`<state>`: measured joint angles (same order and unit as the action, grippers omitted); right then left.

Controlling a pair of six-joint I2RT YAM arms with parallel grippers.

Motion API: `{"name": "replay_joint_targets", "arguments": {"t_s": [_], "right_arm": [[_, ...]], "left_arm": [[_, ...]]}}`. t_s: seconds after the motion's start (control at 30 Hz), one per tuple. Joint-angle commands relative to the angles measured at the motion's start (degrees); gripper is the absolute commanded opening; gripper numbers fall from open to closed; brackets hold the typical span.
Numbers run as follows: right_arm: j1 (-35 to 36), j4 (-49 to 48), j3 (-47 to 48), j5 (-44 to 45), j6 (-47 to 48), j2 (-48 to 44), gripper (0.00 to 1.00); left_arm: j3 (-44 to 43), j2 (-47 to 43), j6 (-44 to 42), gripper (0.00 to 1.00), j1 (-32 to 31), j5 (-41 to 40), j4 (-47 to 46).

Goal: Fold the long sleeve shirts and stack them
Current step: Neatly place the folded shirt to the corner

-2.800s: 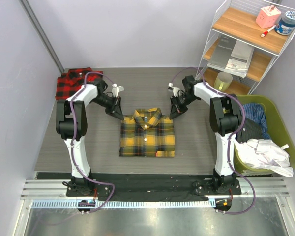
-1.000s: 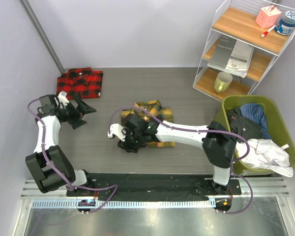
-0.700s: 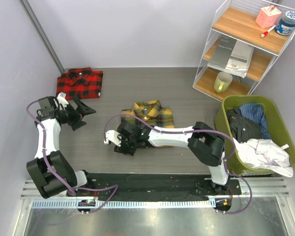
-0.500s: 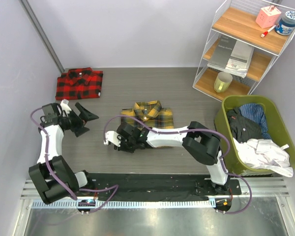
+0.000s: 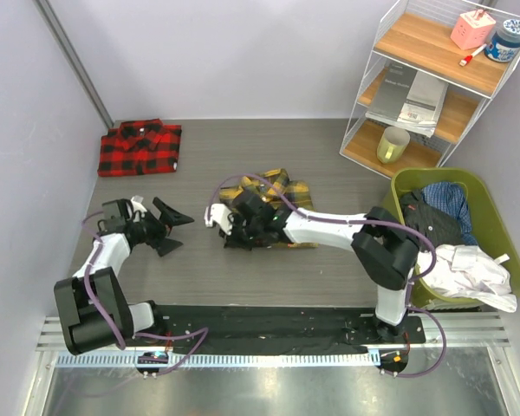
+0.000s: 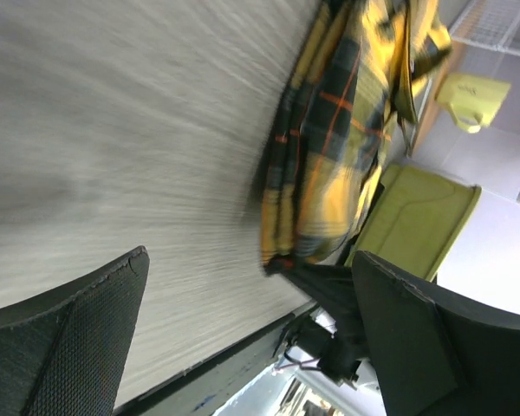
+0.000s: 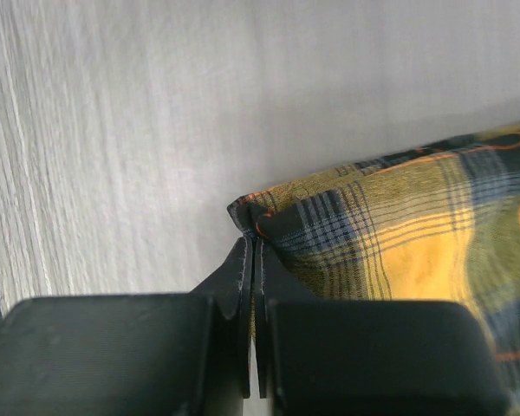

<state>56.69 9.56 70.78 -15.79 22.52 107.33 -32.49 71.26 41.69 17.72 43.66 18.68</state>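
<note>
Bare grey wood-grain surface (image 5: 243, 147) is lying open between the folded red-and-black checked flannel shirt (image 5: 139, 147) at far left and the bunched yellow-and-black checked flannel shirt (image 5: 286, 189) mid-scene. The white right arm (image 5: 329, 230) is lying across the near middle, barring passage there. A white wire shelf unit (image 5: 425, 78) and a green plastic basket (image 5: 416, 184) are crowding the right side.

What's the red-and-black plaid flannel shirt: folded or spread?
Folded: the red-and-black plaid flannel shirt lies as a compact rectangle, collar showing, sleeves tucked.
</note>
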Motion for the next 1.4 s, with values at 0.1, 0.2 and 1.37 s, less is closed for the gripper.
{"name": "replay_joint_targets", "arguments": {"t_s": [0.1,0.2,1.37], "right_arm": [[-3.69,0.63,1.02,-8.11,-1.34,-6.25,0.01],[-4.04,1.51,1.64,-9.08,-0.99,-6.26,0.01],[-3.34,-2.88,14.64,-4.08,-5.56,4.29,0.01]], "left_arm": [[2.95,3.0,13.13,1.0,-9.26,0.02,-21.62],[5.23,3.88,19.82,1.0,-11.64,-0.5,-28.41],[-10.84,31.56,30.02,0.61,-26.59,-18.35,-39.94]]}}
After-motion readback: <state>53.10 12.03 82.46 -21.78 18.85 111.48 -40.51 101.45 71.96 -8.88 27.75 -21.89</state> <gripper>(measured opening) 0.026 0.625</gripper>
